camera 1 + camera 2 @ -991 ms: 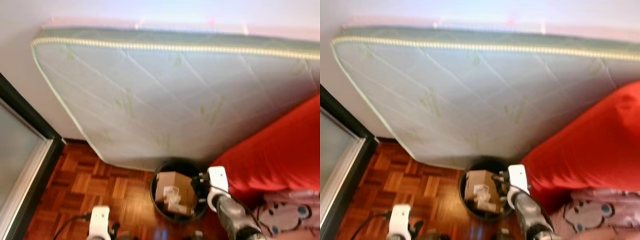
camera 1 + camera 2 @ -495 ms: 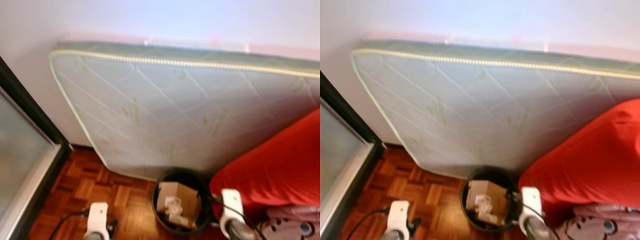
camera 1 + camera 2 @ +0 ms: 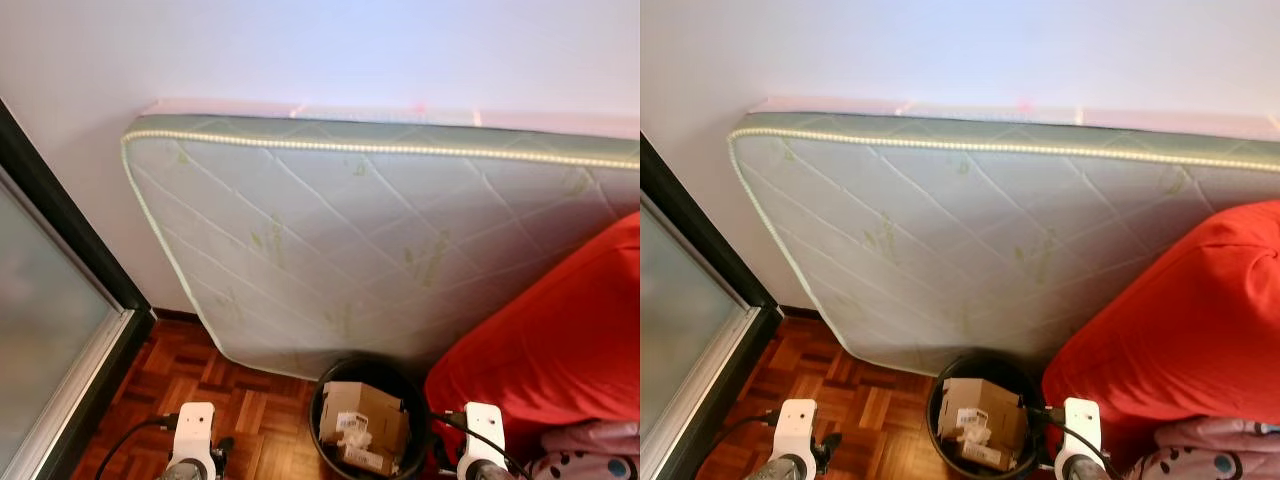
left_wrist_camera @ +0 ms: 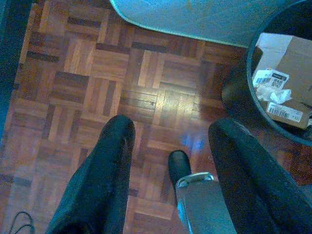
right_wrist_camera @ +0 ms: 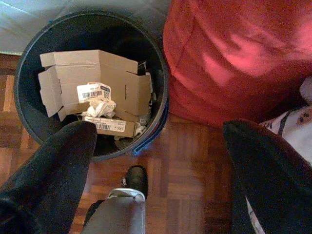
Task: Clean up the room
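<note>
A round black plastic waste bin [image 3: 368, 372] is standing on the reddish-brown parquet floor [image 4: 97, 83], its rim just under the lower edge of a pale green quilted mattress [image 3: 380, 240] that is leaning on its long side against the white wall [image 3: 300, 50]. Inside the bin a flattened brown cardboard box [image 5: 97, 78] is lying with a white barcode label [image 5: 92, 91] facing up, a crumpled white paper scrap [image 5: 101, 108] sitting on it and a smaller labelled carton [image 5: 109, 126] wedged beneath. A large red fabric cushion [image 3: 560, 340] is pressing close to the bin on the robot's right, and a white cloth with dark spots and a pink edge [image 3: 595, 462] is lying below the cushion. A dark-framed sliding door with frosted glass [image 3: 50, 340] is running along the robot's left. The right gripper [image 5: 161, 161] is hanging low over the floor just beside the bin, its two black fingers [image 5: 53, 170] spread wide and holding nothing, one finger overlapping the bin's rim in the wrist view, the other lying toward the cushion and spotted cloth. The left gripper [image 4: 170, 161] is hovering over bare parquet, near the mattress edge and to the left of the bin, its fingers [image 4: 105, 170] likewise spread apart and empty. White wrist housings of both arms [image 3: 792, 420] are showing at the bottom of the head views, either side of the bin.
</note>
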Motion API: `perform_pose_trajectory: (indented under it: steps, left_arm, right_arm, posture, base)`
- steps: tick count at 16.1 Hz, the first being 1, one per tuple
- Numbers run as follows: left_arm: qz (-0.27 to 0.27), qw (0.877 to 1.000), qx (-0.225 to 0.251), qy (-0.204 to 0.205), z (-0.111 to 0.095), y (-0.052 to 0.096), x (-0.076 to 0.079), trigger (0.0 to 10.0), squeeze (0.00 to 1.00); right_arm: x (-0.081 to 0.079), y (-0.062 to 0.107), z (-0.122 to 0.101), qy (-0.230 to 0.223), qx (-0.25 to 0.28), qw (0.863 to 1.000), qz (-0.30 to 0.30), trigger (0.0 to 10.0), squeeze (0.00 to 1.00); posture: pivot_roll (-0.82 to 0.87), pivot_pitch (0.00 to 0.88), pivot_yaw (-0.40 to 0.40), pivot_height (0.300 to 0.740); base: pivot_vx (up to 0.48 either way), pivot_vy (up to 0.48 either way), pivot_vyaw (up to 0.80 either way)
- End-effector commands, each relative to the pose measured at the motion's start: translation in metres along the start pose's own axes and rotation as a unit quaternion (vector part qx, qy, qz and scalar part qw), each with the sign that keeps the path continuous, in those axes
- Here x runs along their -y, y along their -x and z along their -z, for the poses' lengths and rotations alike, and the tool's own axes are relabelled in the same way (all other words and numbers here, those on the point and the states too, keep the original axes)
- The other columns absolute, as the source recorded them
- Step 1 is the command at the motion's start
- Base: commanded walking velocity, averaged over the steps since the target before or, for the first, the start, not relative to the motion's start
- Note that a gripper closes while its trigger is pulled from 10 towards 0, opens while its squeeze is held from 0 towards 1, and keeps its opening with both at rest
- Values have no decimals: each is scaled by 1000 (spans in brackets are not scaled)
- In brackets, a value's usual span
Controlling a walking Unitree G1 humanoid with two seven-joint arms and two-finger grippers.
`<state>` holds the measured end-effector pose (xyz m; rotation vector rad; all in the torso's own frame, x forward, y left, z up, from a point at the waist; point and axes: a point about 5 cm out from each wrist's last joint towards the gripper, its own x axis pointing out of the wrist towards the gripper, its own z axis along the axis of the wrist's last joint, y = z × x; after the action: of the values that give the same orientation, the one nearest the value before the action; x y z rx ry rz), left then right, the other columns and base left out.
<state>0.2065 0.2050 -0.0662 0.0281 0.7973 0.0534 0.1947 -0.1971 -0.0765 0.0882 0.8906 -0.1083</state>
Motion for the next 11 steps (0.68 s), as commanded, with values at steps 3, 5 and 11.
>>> perform_pose_trajectory:
  steps: [3, 5, 11]
  left_arm:
    - [1, 1000, -19, -1, 5, 0, 4, 10000, 0]
    - [3, 1000, -19, 1, 4, -1, 6, 10000, 0]
    - [1, 1000, -21, 1, 5, 0, 3, 10000, 0]
  right_arm:
    - [0, 1, 3, -12, -2, 1000, -2, 10000, 0]
    - [2, 2, 7, -9, -8, 1000, 0, 10000, 0]
    - [-3, 6, 27, 0, -30, 1000, -10, 10000, 0]
  posture:
    - [-5, 0, -4, 740]
    - [-14, 0, -5, 740]
    - [-24, 0, 14, 740]
  base:
    - [0, 0, 0]
    - [0, 0, 0]
    - [0, 0, 0]
